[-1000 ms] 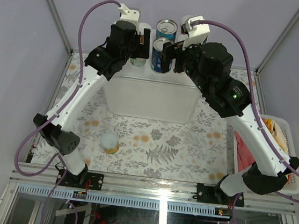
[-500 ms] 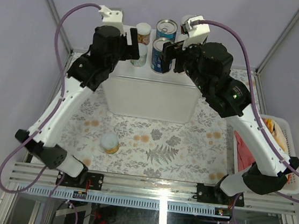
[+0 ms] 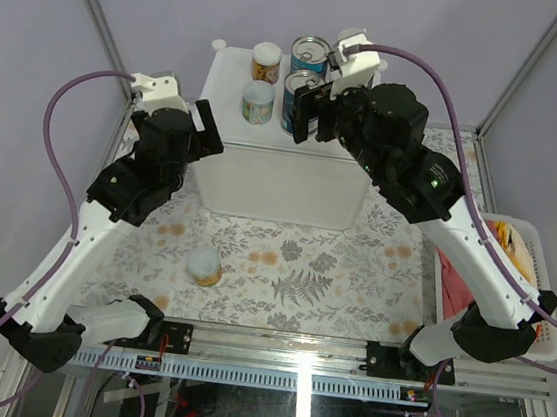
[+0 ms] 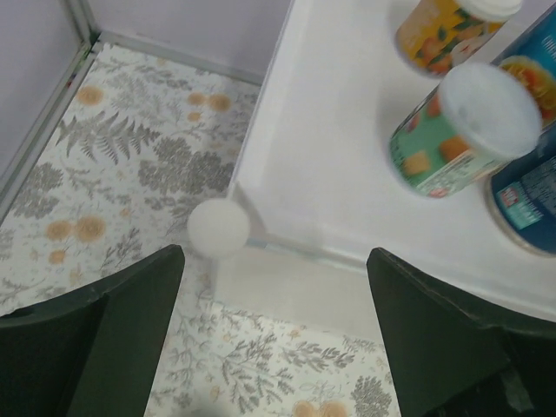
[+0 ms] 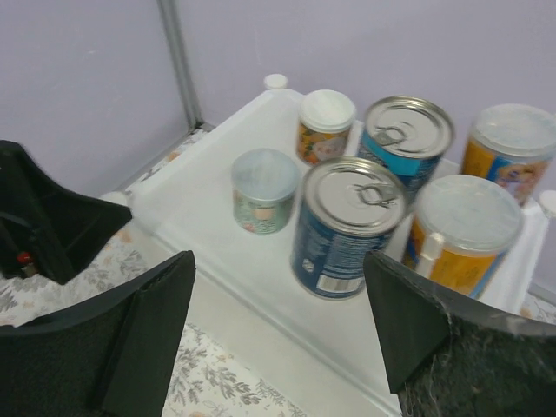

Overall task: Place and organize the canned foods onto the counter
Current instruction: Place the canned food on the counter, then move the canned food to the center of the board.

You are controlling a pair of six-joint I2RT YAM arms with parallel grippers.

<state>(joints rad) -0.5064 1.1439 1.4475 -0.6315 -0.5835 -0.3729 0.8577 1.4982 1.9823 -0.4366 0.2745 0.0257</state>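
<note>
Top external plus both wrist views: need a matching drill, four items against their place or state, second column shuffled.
Items:
1. green-labelled can
2. dark blue tin
3. lone can
4. left gripper

Place or state:
a. open, holding nothing
b. on the floral table, off the counter
c. on the counter, pale flat lid
d. on the counter, metal pull-tab top

Pairs: 1-c, 2-d, 3-b, 4-a.

Floral table (image 3: 296, 271) carries the counter (image 3: 281, 184) and one pale-lidded can (image 3: 205, 265)
</note>
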